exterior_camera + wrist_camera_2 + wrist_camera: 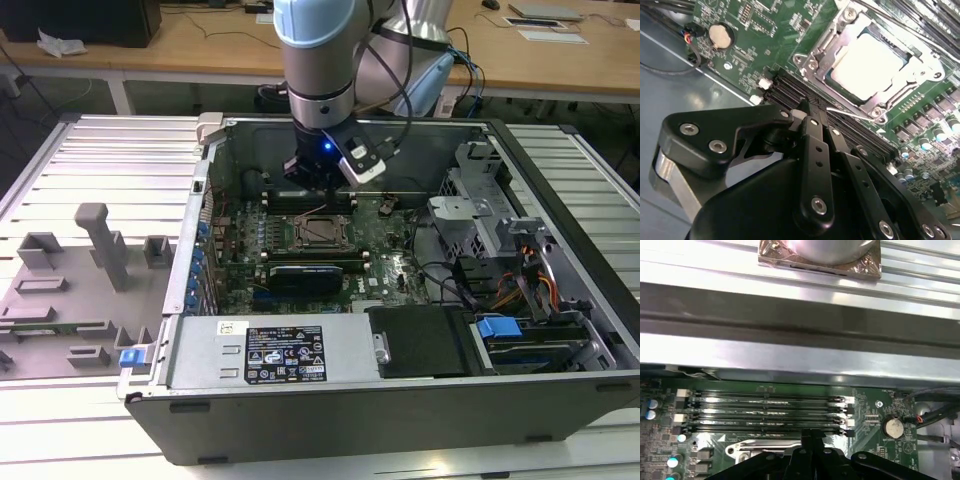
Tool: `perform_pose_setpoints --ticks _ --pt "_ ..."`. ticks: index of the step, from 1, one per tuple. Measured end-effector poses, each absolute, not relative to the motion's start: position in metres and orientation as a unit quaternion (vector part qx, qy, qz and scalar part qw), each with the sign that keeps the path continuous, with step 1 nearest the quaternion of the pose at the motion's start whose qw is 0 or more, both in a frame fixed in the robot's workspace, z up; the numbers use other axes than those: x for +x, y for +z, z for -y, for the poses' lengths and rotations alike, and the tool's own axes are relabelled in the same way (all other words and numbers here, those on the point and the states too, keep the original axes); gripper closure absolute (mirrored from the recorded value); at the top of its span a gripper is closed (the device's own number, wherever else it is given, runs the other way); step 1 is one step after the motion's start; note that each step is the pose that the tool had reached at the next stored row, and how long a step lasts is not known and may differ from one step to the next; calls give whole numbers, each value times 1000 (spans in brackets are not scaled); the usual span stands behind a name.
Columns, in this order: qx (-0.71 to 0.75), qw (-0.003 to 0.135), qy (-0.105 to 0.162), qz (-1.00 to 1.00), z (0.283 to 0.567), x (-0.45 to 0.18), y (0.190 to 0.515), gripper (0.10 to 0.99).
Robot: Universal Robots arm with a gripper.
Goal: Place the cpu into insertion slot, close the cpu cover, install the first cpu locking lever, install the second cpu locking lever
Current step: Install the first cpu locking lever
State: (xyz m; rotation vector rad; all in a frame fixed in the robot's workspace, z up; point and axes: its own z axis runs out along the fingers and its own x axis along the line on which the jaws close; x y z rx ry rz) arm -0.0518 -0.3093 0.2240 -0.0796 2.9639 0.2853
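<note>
Exterior cam is sitting off the arm, up high, looking down at an angle into the open computer case (400,420) on the slatted table (110,160). It's hanging far enough back to be catching the whole case and the arm (318,60) reaching in from the far side.

Both wrist cams are riding right behind the gripper (806,106) (807,437), really close to the motherboard (755,55). The second wrist view is peering along the fingers (815,150) toward the cpu (867,62) in its socket (322,230). The first wrist view is facing, I think, roughly the opposite way, across the memory slots (765,407) to the case wall (790,350).

Both wrist views are sharing those slots and the coin cell battery (717,35) (893,427).
</note>
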Motion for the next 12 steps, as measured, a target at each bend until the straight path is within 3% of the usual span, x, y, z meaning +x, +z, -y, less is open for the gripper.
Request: perform_pose_setpoints --ticks 4,12 --pt "-28 94 95 -991 309 -57 220 980" --pt "-28 102 95 -990 307 -61 213 980"
